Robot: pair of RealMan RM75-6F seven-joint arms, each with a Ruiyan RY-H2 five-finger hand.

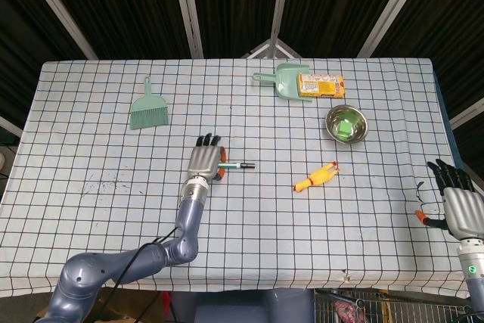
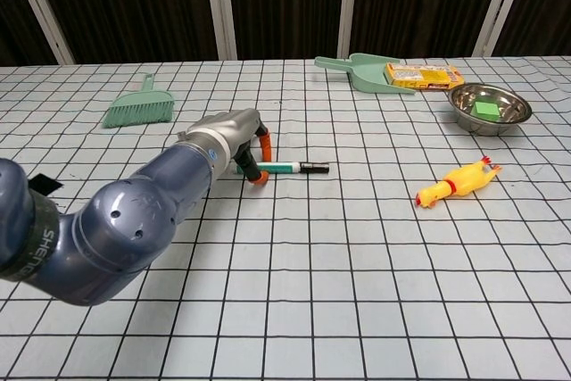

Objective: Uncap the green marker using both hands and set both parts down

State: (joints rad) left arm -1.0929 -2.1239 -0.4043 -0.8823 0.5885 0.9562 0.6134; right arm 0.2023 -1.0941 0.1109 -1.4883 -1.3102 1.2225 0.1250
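Left hand at table centre, fingers around the capped green marker, tip toward 3 o'clock. Right hand at 4 o'clock edge, fingers spread, holding nothing.

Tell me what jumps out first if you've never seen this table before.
The big blue-grey left arm fills the near left of the chest view, its left hand over one end of the green marker near the table's middle. Next, the yellow rubber chicken to the marker's right, and the steel bowl with something green inside, further back.
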